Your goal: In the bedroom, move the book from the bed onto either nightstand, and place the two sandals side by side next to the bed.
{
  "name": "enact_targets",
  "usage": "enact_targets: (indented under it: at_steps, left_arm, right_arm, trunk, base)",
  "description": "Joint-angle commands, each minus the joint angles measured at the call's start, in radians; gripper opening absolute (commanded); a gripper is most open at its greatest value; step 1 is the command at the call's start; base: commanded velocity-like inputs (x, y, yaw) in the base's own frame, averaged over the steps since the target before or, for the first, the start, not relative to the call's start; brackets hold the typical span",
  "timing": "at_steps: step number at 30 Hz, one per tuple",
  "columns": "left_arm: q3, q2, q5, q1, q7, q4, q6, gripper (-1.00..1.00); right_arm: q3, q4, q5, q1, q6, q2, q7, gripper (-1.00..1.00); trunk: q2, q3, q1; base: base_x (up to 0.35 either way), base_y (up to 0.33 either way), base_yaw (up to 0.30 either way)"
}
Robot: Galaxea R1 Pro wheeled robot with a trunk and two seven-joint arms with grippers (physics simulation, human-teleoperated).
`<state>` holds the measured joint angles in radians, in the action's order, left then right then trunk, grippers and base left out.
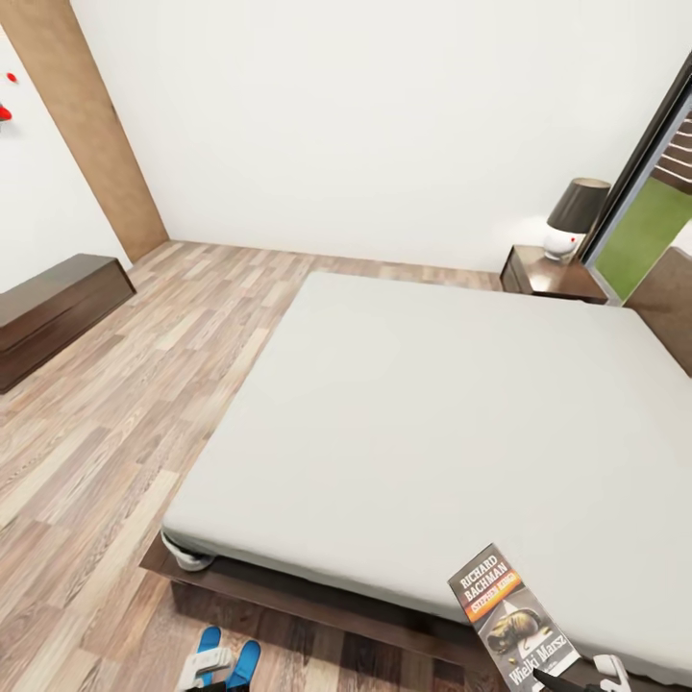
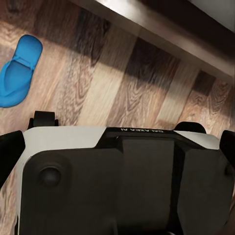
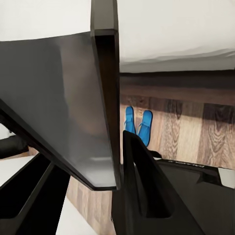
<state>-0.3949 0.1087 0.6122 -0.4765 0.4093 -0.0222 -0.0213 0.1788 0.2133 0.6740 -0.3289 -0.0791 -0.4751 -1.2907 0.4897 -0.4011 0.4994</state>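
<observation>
Head view: Looked down over a large low bed with a smooth, matte grey-white mattress (image 1: pixel 432 423) on a dark brown wooden platform. Found the thin paperback with a dark glossy cover, white lettering and an orange band (image 1: pixel 509 615) at about 5 o'clock, lifted at the mattress's near edge, with the right gripper's white and black parts (image 1: pixel 586 676) at its lower end. Saw two bright blue flat sandals (image 1: pixel 229 658) at 7 o'clock on the striped brown wood-plank floor (image 1: pixel 115 432), partly covered by the white left gripper (image 1: pixel 204 663). Noted a small dark brown glossy nightstand (image 1: pixel 550 274) at 2 o'clock carrying a white lamp with a dark conical shade (image 1: pixel 574 219), and a long low dark brown dresser (image 1: pixel 53 308) at 9 o'clock.

Left wrist view: Showed the robot's white and black base over grained planks, one blue sandal (image 2: pixel 18 72) lying flat nearby; could not tell the finger spread.

Right wrist view: Showed black fingers (image 3: pixel 142 181) closed against the smooth grey flat of the book (image 3: pixel 63 107), held edge-on. Beyond it, the blue pair (image 3: pixel 138 125) lay side by side just off the bed's frame.
</observation>
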Motion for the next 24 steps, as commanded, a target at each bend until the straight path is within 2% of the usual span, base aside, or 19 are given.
enact_targets:
  at_steps: [1, 7, 24]
  left_arm:
    - [-0.009, 0.0, 0.008, -0.001, 0.003, 0.001, -0.003, 1.0]
    - [-0.009, -0.012, 0.008, -0.001, 0.003, 0.001, -0.003, 1.0]
    - [-0.009, -0.015, 0.008, -0.001, 0.003, 0.001, -0.004, 1.0]
  right_arm:
    - [0.008, 0.0, 0.01, -0.001, -0.008, -0.001, -0.002, -1.0]
    - [0.008, 0.0, 0.01, -0.001, -0.008, 0.0, -0.002, -1.0]
    - [0.008, 0.0, 0.01, -0.001, -0.008, 0.013, -0.002, -1.0]
  trunk:
    - [0.001, 0.0, 0.0]
    - [0.001, 0.01, 0.0]
    - [0.001, 0.037, 0.0]
  base:
    - [0.0, 0.0, 0.0]
    - [0.0, 0.0, 0.0]
    - [0.0, 0.0, 0.0]
